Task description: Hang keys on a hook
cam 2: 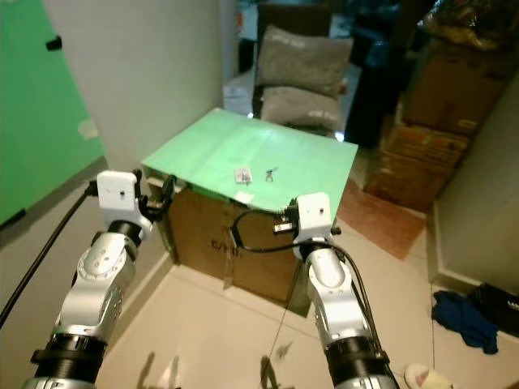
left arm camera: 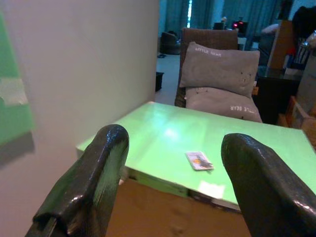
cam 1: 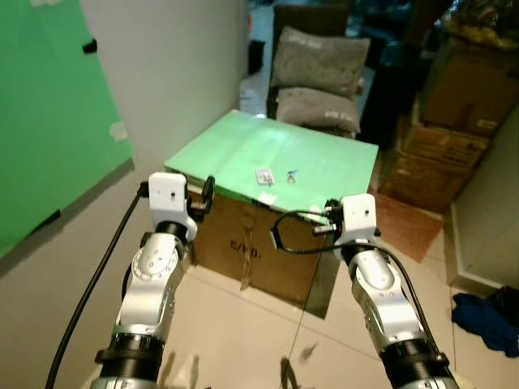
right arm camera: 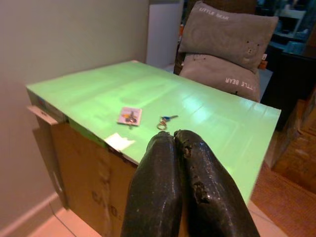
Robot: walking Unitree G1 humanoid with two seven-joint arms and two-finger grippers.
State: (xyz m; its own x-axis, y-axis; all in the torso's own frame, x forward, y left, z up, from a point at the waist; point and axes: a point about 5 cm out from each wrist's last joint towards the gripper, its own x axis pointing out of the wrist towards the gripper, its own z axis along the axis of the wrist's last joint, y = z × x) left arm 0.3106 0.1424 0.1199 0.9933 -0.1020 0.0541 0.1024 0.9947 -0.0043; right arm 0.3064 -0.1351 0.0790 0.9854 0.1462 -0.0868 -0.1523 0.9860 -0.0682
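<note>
A small bunch of keys (cam 1: 291, 175) with a blue tag lies on the green board (cam 1: 243, 138) that tops a cardboard box (cam 1: 251, 243); in the right wrist view the keys (right arm camera: 164, 121) lie just beyond the fingertips. Beside the keys rests a small white card (cam 1: 264, 176). My right gripper (right arm camera: 178, 140) is shut with nothing in it, held short of the board's near edge. My left gripper (left arm camera: 173, 148) stands open, level with the board's near left corner, its black fingers (left arm camera: 94, 182) wide apart. No hook can be made out.
A grey wall and a green panel (cam 1: 49, 121) rise on the left. Two grey pillows (cam 1: 320, 61) sit on a chair behind the box. Stacked cardboard boxes (cam 1: 446, 138) stand at the right, and blue cloth (cam 1: 486, 320) lies on the tiled floor.
</note>
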